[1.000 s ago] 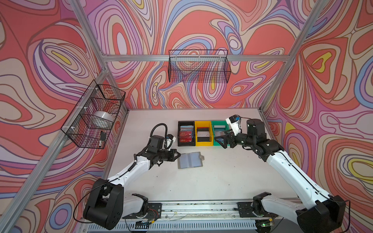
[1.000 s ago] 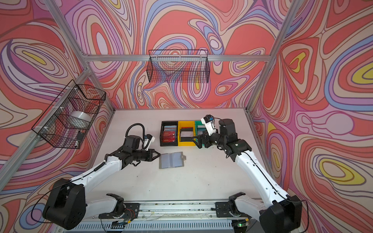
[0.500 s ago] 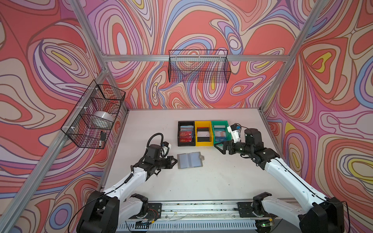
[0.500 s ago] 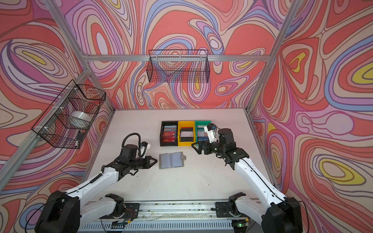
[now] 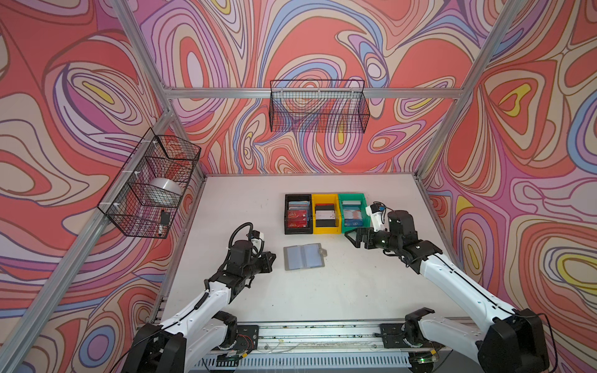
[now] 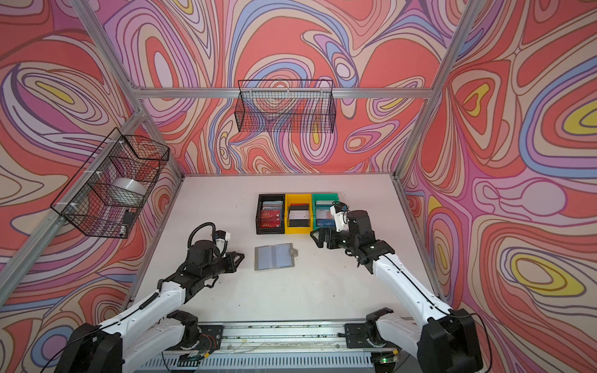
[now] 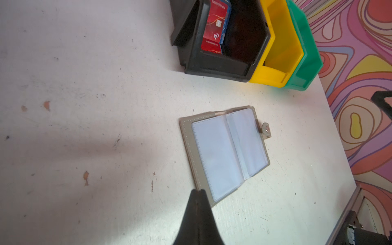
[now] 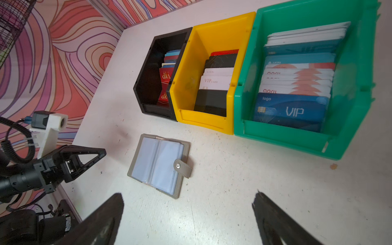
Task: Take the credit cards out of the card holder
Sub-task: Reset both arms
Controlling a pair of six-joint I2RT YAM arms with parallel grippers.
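Take the white surface [image 5: 323, 290] as a dial with 12 o'clock at the back wall. The flat grey fold-open card holder [image 5: 303, 256] with clear plastic sleeves lies opened out near the centre, as both top views show. Its sleeves face up and look pale blue-white in the left wrist view. A small snap-button tab [image 5: 321, 251] juts from its 3 o'clock edge, towards the far corner.

At 12 o'clock of the card holder, a little apart from it, three open plastic bins stand touching in a row. From 9 to 3 o'clock they are a black bin [image 5: 298, 195], a yellow bin [image 5: 324, 195] and a green bin [image 5: 352, 194]. The thin rectangular plastic credit cards [image 8: 290, 112] sit stacked inside these bins. The black bin holds red ones with white "VIP" lettering, the yellow bin white and black ones, and the green bin blue ones and white ones with pink marks.

The left tool [image 5: 273, 257] sits at 9 o'clock of the card holder, just beside its edge, with a sliver of bare surface between them in the top views. Its two fingers [image 7: 198, 197] are pressed together to a point and grip nothing.

The right tool [image 5: 352, 237] is at 2 o'clock of the card holder, just on the 6 o'clock side of the green bin's front lip. Its jaws are spread wide with nothing between them, and in the right wrist view its dark fingers [image 8: 110, 212] frame bare surface.
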